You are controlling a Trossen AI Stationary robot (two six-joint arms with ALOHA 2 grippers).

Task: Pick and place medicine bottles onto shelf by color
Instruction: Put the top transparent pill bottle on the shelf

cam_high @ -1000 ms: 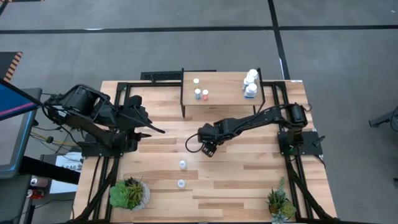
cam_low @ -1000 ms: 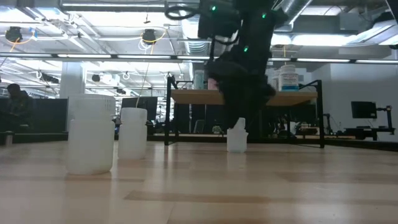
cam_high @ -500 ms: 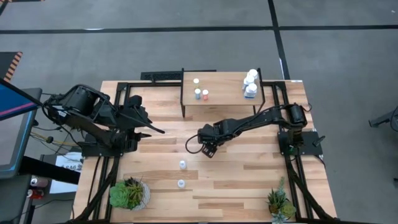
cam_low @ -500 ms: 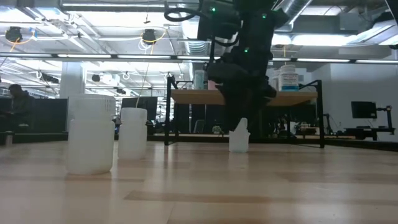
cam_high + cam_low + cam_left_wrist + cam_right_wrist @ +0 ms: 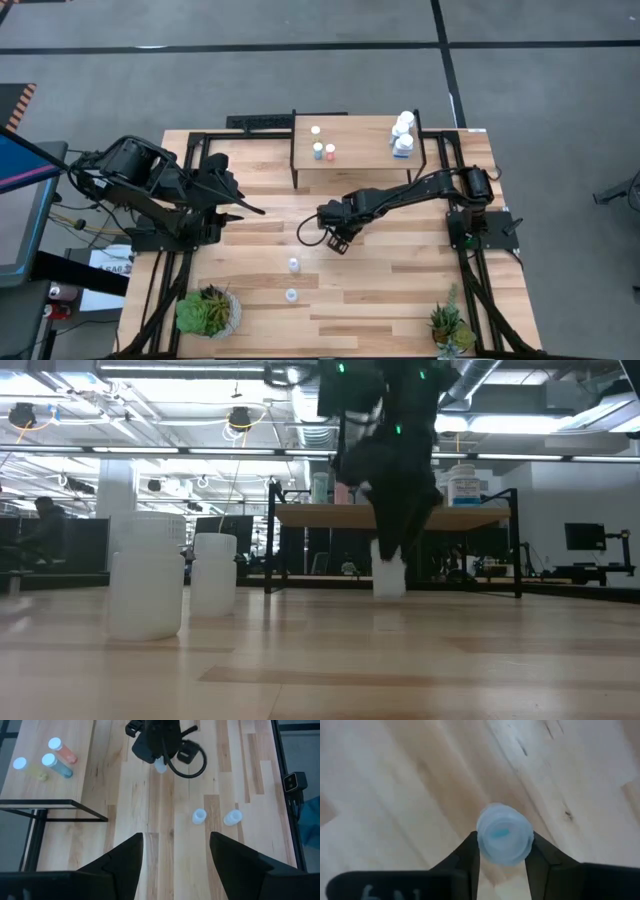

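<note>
- The right gripper (image 5: 337, 243) hangs low over the middle of the table (image 5: 400, 290). Its two fingers (image 5: 468, 857) are closed against the sides of a small pale bottle (image 5: 504, 840), which stands upright between them.
- The left gripper (image 5: 175, 855) waits at the left side of the table with its fingers spread apart and nothing between them.
- The table has wide bare planks near and right of the right gripper. A black frame runs along its left and right edges.
- The shelf (image 5: 360, 158) stands at the table's far edge, in the middle, well apart from the right gripper.
- Two potted plants sit at the near corners, one on the left (image 5: 207, 310) and one on the right (image 5: 450, 327).
- Counted on the shelf from above: a cluster of larger white bottles (image 5: 403, 134) at its right end, too bunched to count, and three small bottles at its left end.
- Those three are one white-capped bottle (image 5: 315, 130), one blue bottle (image 5: 318, 150) and one orange bottle (image 5: 330, 152).
- Two more small bottles stand loose on the table, one (image 5: 294, 265) near the right gripper and one (image 5: 290, 295) nearer the front edge.
- The right wrist view shows the fingers pressing the held bottle; from above the arm hides it.
- The left wrist view shows the blue and orange bodies clearly.
- The low view shows two loose bottles large in front, and a person (image 5: 45, 530) seated far left in the room.
</note>
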